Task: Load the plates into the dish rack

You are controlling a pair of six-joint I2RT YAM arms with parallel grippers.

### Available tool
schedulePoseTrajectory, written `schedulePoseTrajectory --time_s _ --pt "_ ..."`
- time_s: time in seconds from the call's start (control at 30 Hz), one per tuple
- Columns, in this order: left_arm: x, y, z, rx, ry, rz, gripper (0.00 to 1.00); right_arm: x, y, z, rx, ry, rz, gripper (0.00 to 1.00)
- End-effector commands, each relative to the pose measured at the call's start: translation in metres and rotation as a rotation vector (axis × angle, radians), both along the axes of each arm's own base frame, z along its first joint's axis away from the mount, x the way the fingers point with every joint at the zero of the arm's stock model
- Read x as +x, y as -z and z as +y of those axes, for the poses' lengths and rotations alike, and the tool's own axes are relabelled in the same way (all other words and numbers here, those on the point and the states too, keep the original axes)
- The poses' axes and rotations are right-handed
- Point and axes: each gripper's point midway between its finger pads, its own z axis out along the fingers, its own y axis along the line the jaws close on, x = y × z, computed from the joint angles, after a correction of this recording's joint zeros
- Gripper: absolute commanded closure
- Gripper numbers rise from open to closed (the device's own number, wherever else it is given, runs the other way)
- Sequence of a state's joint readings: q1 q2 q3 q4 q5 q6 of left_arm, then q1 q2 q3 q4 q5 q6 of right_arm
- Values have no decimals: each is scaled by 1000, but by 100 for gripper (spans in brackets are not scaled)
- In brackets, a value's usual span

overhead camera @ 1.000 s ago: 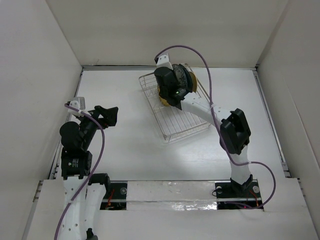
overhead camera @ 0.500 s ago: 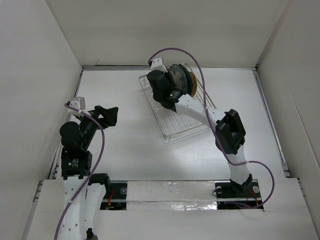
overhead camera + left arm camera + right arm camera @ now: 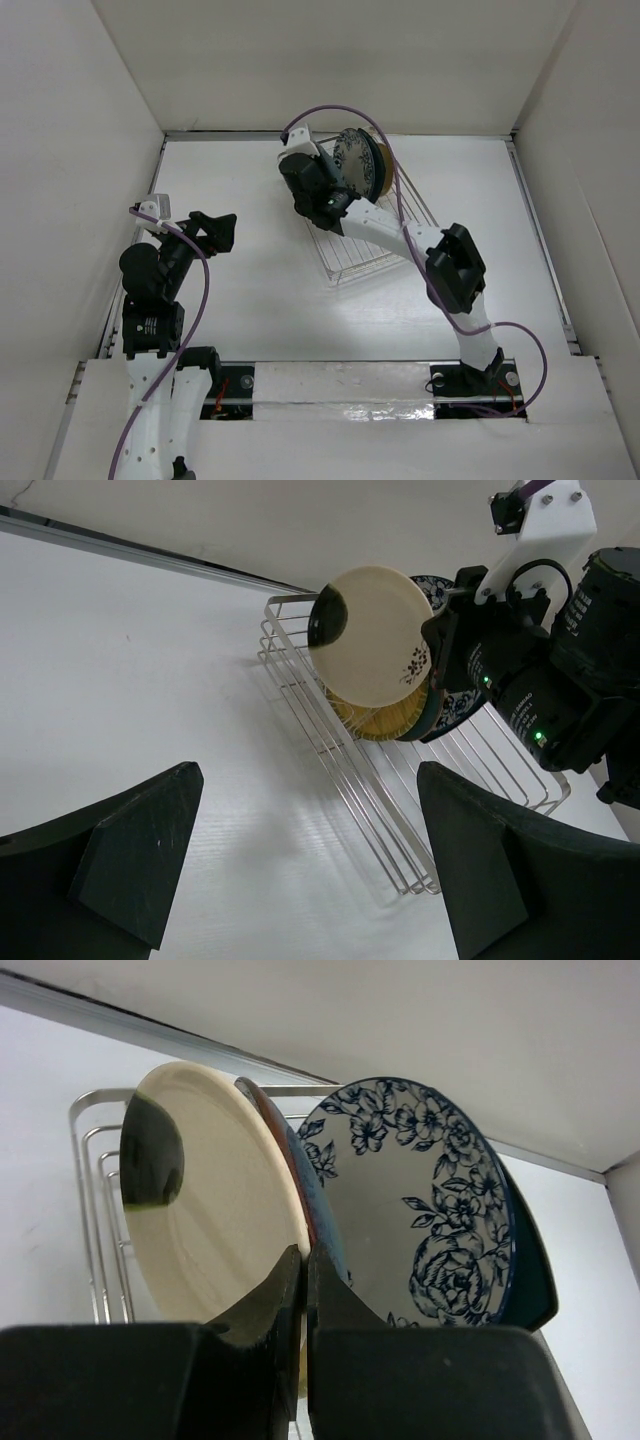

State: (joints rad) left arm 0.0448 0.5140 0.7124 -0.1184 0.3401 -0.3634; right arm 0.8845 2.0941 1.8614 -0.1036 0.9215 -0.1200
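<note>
The silver wire dish rack stands at the back middle of the table. Several plates stand on edge at its far end: a cream plate in front, a white plate with blue flowers and a dark teal plate behind. A yellow-brown plate shows under the cream one. My right gripper is shut on a plate's rim, holding it at its tips. My left gripper is open and empty, well left of the rack.
White walls close the table at the back and on both sides. The right arm reaches over the rack's near half. The right wrist stands over the rack beside the plates. Bare white table lies between the left gripper and the rack.
The right wrist has moved left along the far end of the rack, uncovering the plates from above. The left arm has not moved.
</note>
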Motion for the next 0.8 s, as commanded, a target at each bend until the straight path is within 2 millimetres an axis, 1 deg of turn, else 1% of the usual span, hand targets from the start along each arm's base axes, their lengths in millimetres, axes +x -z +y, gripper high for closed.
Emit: schedulePoseTrajectory --time_s 0.0,0.03,0.07,0.1,0.13,0.23,0.27,0.3,0.33,0.37,0.4,0.47,0.5,0.53,0.6,0.63,0.7,0.73,0.77 --pt "0 -5 -2 13 12 -34 13 -6 67 -13 -148 21 127 100" --pt "0 -5 -2 14 12 -34 13 -1 52 -20 -127 37 103 100" --pt "0 -6 -2 16 10 -36 13 -1 44 -22 -132 38 91 100" --pt "0 -5 -2 16 12 -34 13 4 33 -29 -126 55 76 100" --pt "1 -5 -2 16 11 -34 12 6 19 -35 -110 67 55 100" --pt "1 -6 -1 16 9 -36 12 18 -7 -55 -89 101 21 100" --pt "1 -5 -1 16 6 -33 12 18 -14 -55 -83 98 11 100" --pt "1 -5 -1 17 7 -33 12 21 -20 -61 -77 112 3 100" --pt "1 -5 -1 17 7 -32 12 21 -27 -62 -71 113 -6 100" --pt "2 -5 -1 17 6 -30 12 24 -34 -69 -69 125 -15 100" --pt "2 -5 -1 17 6 -30 12 23 -38 -70 -67 124 -22 100" --pt "2 -4 -1 16 6 -27 12 29 -46 -83 -65 154 -35 100" --pt "2 -4 -1 17 6 -27 12 28 -51 -84 -57 154 -42 100" --pt "2 -4 -1 17 6 -27 12 30 -54 -90 -52 165 -45 100" --pt "3 -4 -1 17 9 -26 12 28 -62 -89 -31 149 -53 100" --pt "3 -4 -1 17 8 -26 12 26 -73 -90 -10 136 -68 100" --pt "3 -4 -1 17 9 -26 12 18 -86 -78 8 96 -86 100" --pt "4 -2 -1 17 9 -21 12 16 -96 -80 18 96 -100 100" --pt "4 -3 -1 17 9 -22 12 13 -101 -76 19 86 -106 100"
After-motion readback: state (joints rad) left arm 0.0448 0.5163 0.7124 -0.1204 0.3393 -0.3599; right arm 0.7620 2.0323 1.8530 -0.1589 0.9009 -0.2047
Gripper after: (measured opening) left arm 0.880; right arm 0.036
